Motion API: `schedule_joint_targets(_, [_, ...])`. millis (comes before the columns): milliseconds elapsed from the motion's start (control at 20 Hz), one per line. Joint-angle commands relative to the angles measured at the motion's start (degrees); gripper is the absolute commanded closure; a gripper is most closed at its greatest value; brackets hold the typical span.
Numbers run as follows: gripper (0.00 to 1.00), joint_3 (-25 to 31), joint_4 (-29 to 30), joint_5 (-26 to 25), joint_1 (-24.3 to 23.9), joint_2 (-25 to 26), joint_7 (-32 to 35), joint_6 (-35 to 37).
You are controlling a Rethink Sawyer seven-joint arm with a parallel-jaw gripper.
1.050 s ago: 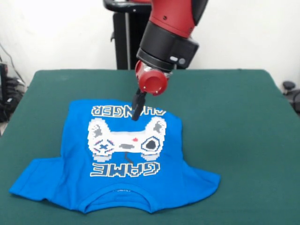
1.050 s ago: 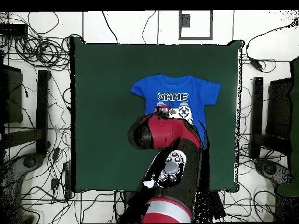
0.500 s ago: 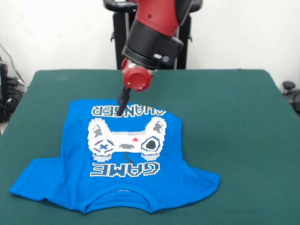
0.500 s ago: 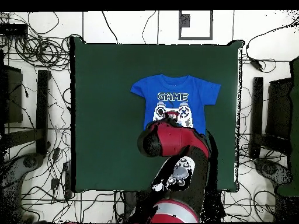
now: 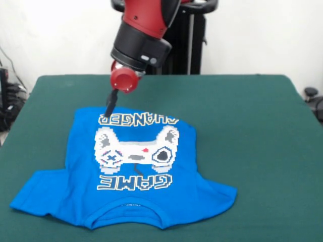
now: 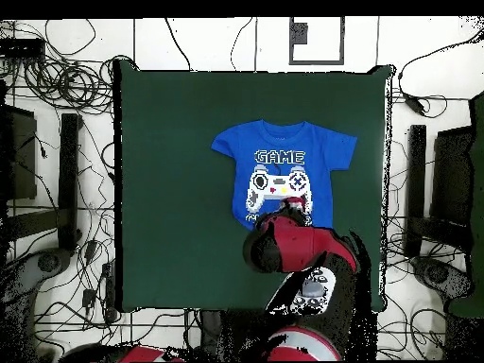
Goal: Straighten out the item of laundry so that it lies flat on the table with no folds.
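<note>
The item of laundry [image 5: 131,171], a bright blue T-shirt, lies print side up on the green table [image 5: 252,126]. Its collar faces the near edge, both sleeves are spread out, and the cloth ripples a little near the right sleeve. In the front view my gripper [image 5: 108,110] hangs at the shirt's far hem, near its left corner. Its dark fingers are closed into one thin bar with no cloth lifted. In the overhead view the shirt [image 6: 284,161] sits right of the table's [image 6: 170,189] centre, and my red arm [image 6: 298,248] covers its lower hem and hides the gripper.
Wide bare green felt [image 6: 161,142] stretches beside the shirt in the overhead view. Cables [image 6: 57,85] and dark stands [image 6: 68,180] crowd the floor round the table. A dark object [image 5: 313,96] sits just beyond the right table edge in the front view.
My arm has swung left along the shirt's far hem, from above the lettering's middle to near the left corner. The shirt has not moved.
</note>
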Motion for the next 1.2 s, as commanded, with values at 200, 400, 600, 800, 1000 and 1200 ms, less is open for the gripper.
schedule_joint_targets(200, [0.00, 3.42, 8.58, -0.89, 1.34, 2.83, 0.48, -5.61])
schedule_joint_targets(400, [0.00, 3.79, 10.13, -0.44, 1.99, 2.70, 1.07, -7.33])
schedule_joint_targets(600, [0.00, 3.74, 10.38, 0.14, 2.51, 3.75, 1.28, -8.92])
schedule_joint_targets(800, [0.00, 2.85, 10.32, 1.12, 3.62, 5.66, 1.75, -10.83])
schedule_joint_targets(1000, [0.00, 2.35, 10.52, 1.96, 4.35, 6.36, 2.03, -11.53])
schedule_joint_targets(1200, [0.00, 2.59, 10.53, 2.59, 4.45, 6.54, 2.18, -11.88])
